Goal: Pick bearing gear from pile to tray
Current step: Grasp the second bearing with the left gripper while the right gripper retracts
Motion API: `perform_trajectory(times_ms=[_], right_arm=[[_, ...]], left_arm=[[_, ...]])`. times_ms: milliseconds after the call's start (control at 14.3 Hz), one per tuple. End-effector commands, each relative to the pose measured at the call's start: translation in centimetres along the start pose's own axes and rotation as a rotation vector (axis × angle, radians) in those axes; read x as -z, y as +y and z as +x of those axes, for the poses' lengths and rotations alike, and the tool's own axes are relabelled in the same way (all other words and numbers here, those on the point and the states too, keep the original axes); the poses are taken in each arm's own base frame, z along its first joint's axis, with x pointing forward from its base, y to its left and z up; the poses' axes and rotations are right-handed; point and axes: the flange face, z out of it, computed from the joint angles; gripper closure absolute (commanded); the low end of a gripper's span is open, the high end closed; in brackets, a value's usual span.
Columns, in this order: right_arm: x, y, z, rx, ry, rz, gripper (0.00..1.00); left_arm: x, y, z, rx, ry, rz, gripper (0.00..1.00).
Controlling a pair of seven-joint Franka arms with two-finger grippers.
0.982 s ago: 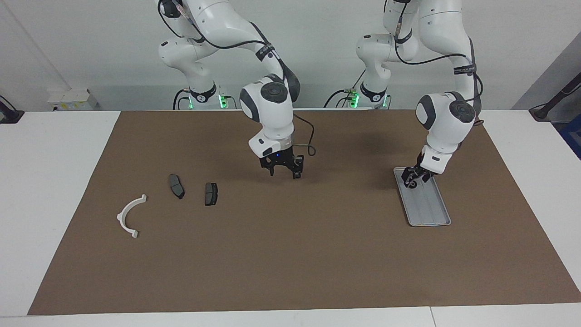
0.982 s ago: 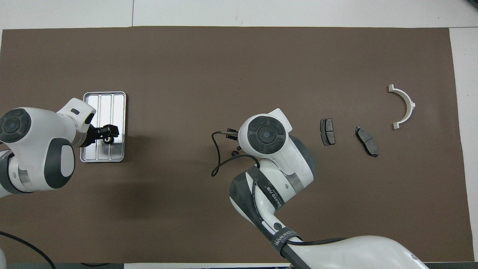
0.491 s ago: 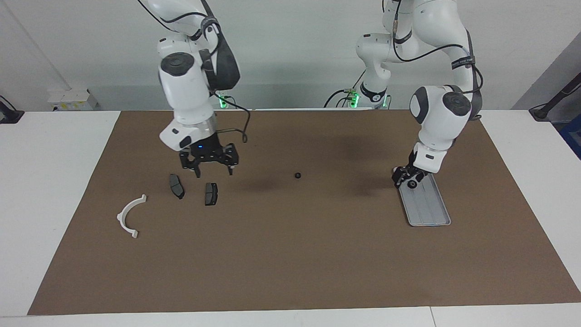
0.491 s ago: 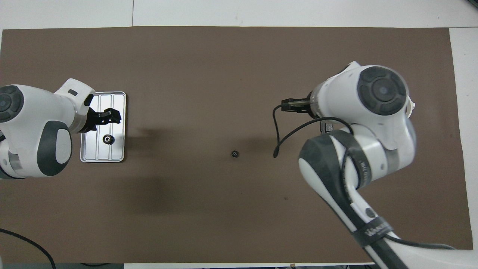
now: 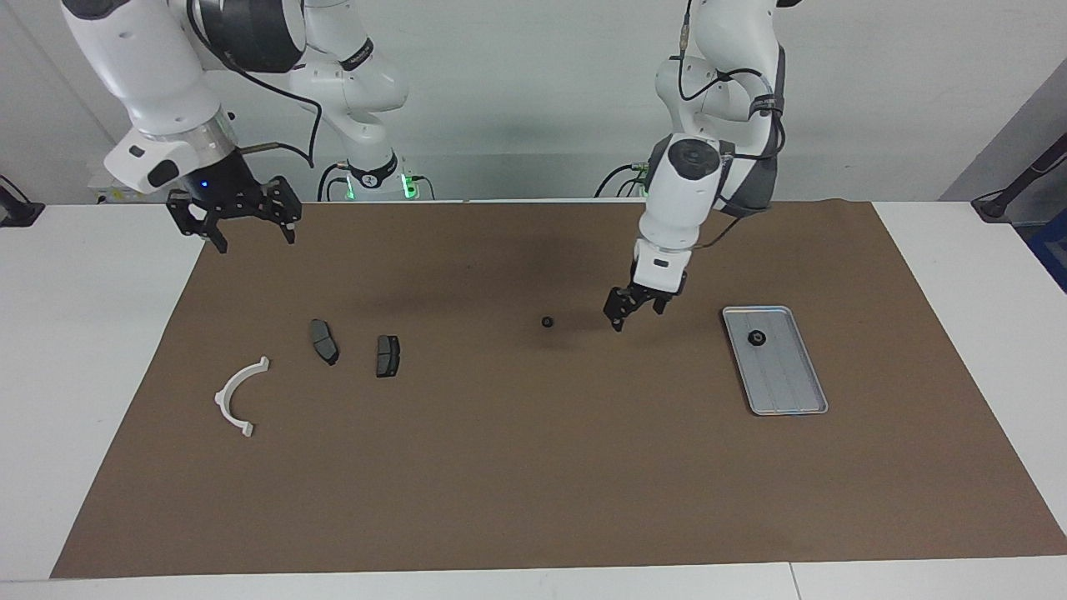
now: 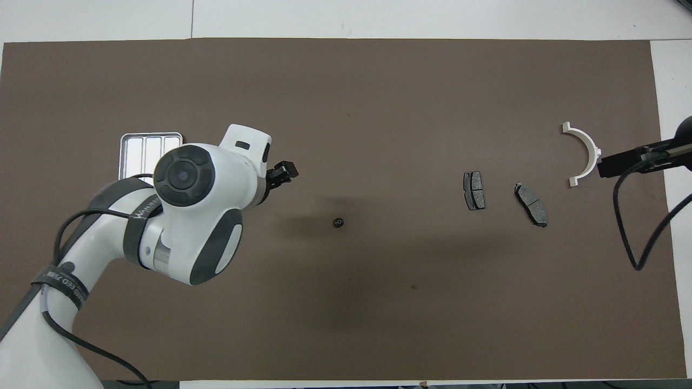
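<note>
One small black gear (image 5: 547,322) lies on the brown mat near its middle; it also shows in the overhead view (image 6: 338,222). A second gear (image 5: 757,337) lies in the silver tray (image 5: 790,385), at its end nearer the robots. My left gripper (image 5: 635,312) is open and empty, low over the mat between the loose gear and the tray. In the overhead view the left arm covers most of the tray (image 6: 146,146). My right gripper (image 5: 252,236) is open and empty, raised high over the mat's edge at the right arm's end.
Two dark brake pads (image 5: 324,341) (image 5: 388,355) and a white half-ring bracket (image 5: 237,397) lie toward the right arm's end of the table. In the overhead view they show as pads (image 6: 474,190) (image 6: 531,203) and bracket (image 6: 585,154).
My left gripper let the gear go in the tray and moved toward the loose gear. My right gripper left that gear on the mat, swung past the brake pads and rose.
</note>
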Motion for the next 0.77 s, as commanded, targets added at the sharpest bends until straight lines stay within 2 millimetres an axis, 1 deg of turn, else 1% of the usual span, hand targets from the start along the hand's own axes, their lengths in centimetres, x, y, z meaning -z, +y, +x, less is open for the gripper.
perform_trajectory(times_ms=[0,70,140,210,281,421,561,701], right_arm=[[2.1,0.6,-0.6,-0.008,-0.044,0.016,0.00],[2.5,0.8,-0.9,-0.015,-0.050,0.022,0.00],[2.5,0.7,-0.9,-0.033,-0.052,0.022,0.00],[2.4,0.4,-0.9,-0.061,-0.054,0.021,0.00],[2.4,0.2,-0.9,-0.073,-0.060,0.022,0.00],[2.3,-0.1,-1.1,-0.073,-0.079,0.027,0.00],[2.1,0.0,-1.2,-0.087,-0.090,0.029,0.00],[1.8,-0.1,-1.3,-0.093,-0.103,0.028,0.00]], left_arm=[[-1.9,6.3,-3.1,0.033,-0.018,0.049,0.00],[-3.4,9.1,-4.3,0.043,-0.024,0.071,0.00],[-4.3,10.4,-4.4,0.045,-0.020,0.073,0.00],[-5.4,11.0,-5.1,0.033,-0.026,0.083,0.00],[-6.8,11.5,-7.0,0.003,-0.034,0.103,0.00],[-8.5,10.6,-8.5,-0.021,-0.050,0.153,0.00],[-8.9,10.1,-8.9,-0.027,-0.054,0.161,0.00],[-8.9,10.1,-9.0,-0.030,-0.054,0.158,0.01]])
